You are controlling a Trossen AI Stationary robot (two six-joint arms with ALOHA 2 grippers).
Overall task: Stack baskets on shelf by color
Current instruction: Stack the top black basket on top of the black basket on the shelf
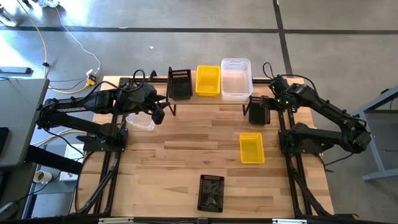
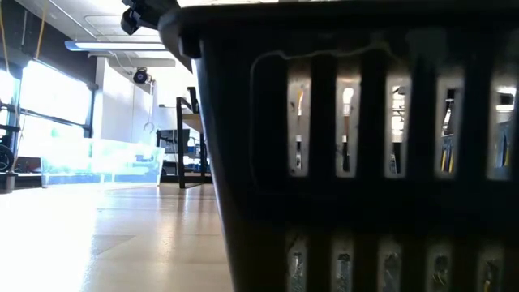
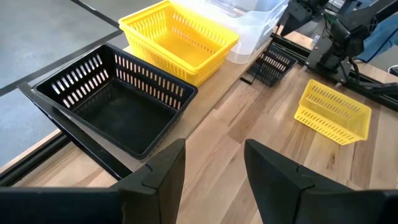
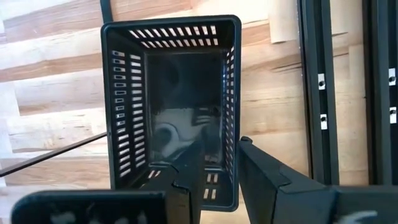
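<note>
The shelf stands at the table's far edge and carries a black basket, a yellow one and a clear one, side by side on their bottoms. By the shelf's right end, my right gripper is part open around a wall of a second black basket. My left gripper hangs open and empty before the shelf's left end, above a clear basket on the table. A yellow basket and another black one sit on the table. My right gripper has one long side wall of the black basket, near a corner, between its fingers, with one finger inside and the other outside. The fingers come from above, pointing steeply down. The basket's opening faces up; whether its bottom rests on the table I cannot tell.
Black frame rails run along the table's right side, close to the black basket at my right gripper. A thin shelf leg crosses beside it. The near black basket fills the low view. Bare wood lies in the table's middle.
</note>
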